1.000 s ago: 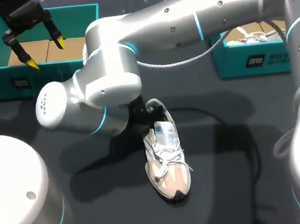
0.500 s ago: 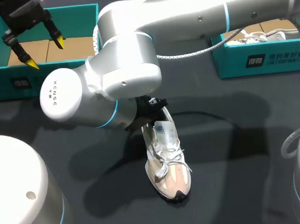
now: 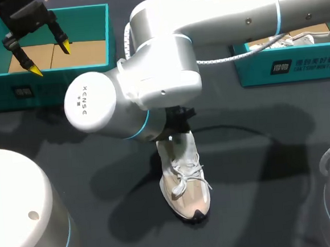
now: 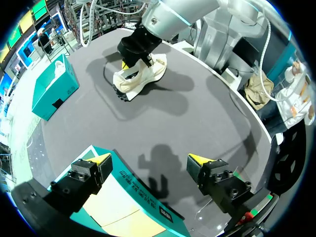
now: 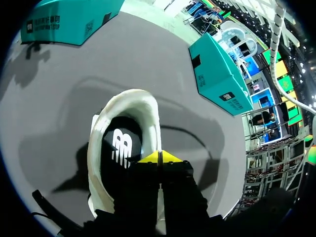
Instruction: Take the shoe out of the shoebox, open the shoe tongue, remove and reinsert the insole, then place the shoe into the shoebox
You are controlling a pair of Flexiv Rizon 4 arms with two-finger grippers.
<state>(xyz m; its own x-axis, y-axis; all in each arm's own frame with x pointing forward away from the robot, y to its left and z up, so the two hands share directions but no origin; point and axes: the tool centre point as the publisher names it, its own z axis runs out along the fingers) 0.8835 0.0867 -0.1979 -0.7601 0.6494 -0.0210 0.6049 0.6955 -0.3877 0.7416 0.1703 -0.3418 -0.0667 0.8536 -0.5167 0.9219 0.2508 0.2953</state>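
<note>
A white and beige shoe lies on the dark table, toe toward the near edge. My right arm reaches across from the right, its wrist above the shoe's heel. The right gripper is shut, tips pressed together at the shoe's opening, just over the black insole and behind the heel collar. I see nothing pinched between the tips. My left gripper hangs open over the teal shoebox at the far left, nothing between its fingers. From the left wrist view the shoe lies far ahead.
A second teal box at the far right holds another white shoe. The right arm's bulky elbow hangs over the table's middle. A cable runs along that arm.
My right arm has swung rightward and its shut gripper has risen from down in the shoe's heel end to the opening's rim, hiding the tongue's label. The left arm has not moved.
</note>
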